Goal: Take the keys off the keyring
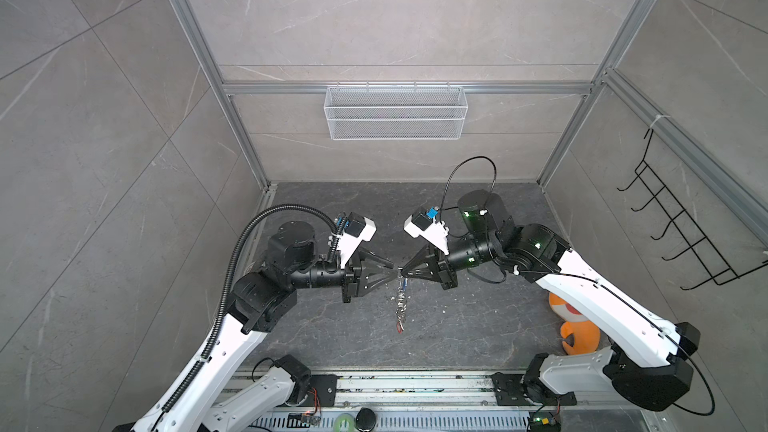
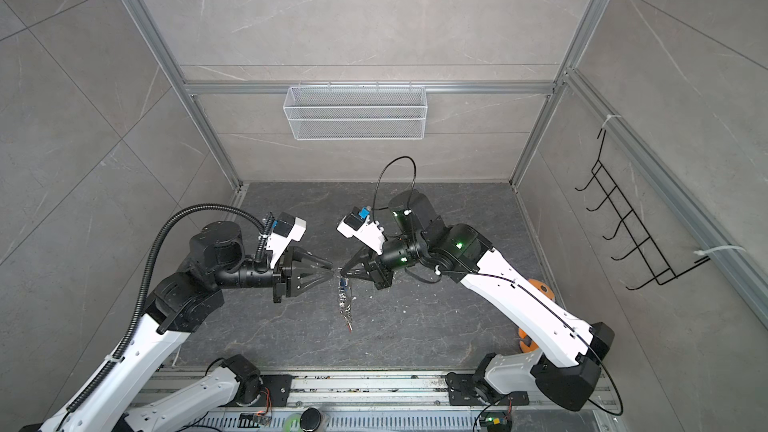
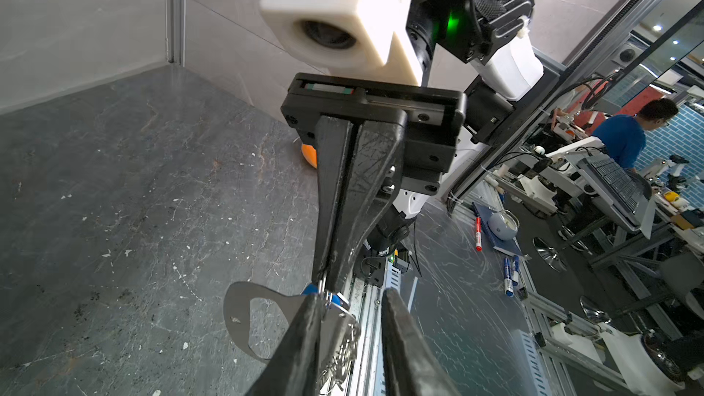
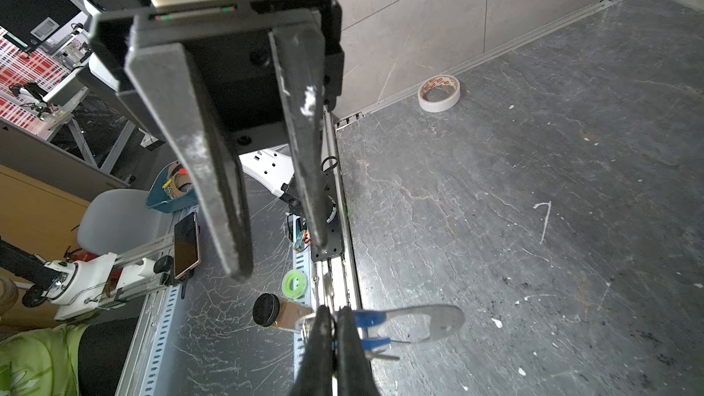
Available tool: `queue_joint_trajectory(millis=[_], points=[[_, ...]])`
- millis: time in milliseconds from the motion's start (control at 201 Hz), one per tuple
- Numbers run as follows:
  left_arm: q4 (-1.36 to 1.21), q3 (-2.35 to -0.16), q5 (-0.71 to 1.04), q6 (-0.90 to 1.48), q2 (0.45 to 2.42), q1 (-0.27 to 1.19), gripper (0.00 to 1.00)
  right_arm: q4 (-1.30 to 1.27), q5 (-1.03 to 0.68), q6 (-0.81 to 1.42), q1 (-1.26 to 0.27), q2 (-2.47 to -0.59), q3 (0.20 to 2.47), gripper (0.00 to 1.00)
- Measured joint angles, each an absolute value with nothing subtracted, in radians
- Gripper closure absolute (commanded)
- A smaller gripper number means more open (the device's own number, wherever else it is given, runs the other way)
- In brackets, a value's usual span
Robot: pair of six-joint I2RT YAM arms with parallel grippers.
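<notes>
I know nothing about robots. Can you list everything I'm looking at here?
keyring: 1, silver chain with grey tag, hanging from right gripper
blue key: 1, blue, at chain's top
red key: 1, red, chain's bottom end
wire basket: 1, white, back wall
hook rack: 1, black, right wall
orange object: 1, orange, table's right edge
tape roll: 1, white, table by wall
green roll: 1, green, front rail
table: 1, dark grey, underneath
left gripper: 1, black, open, beside keyring
right gripper: 1, black, shut on keyring
</notes>
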State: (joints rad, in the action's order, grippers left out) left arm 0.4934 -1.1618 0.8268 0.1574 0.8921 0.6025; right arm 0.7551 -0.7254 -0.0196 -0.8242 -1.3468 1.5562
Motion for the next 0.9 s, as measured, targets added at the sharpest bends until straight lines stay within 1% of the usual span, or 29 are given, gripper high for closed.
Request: queue_joint_trajectory(millis=[289, 543, 762, 802, 902], points=[[0.493, -1.162, 0.847, 0.157, 0.915, 0.603, 0.78, 0.752, -0.725, -0.02, -0.824, -1.347, 1.556, 1.0], [0.494, -1.162, 0.848, 0.157, 0.934, 0.603, 0.79, 0.734, -0.717, -0.019, -0.824, -1.345, 1.556, 1.0], [0.493, -1.162, 0.848, 0.155, 0.935, 0.603, 0.95, 0.721, -0.717, -0.015, -0.824, -1.335, 1.556, 1.0], [0.492, -1.162, 0.849, 0.154, 0.934, 0.603, 1.0, 0.719, -0.714, -0.011, -0.824, -1.333, 1.556, 1.0], [0.476, -1.158, 0.847, 0.153, 0.927, 0.603, 1.0, 0.706, -0.714, 0.004, -0.824, -1.33, 1.555, 1.0]])
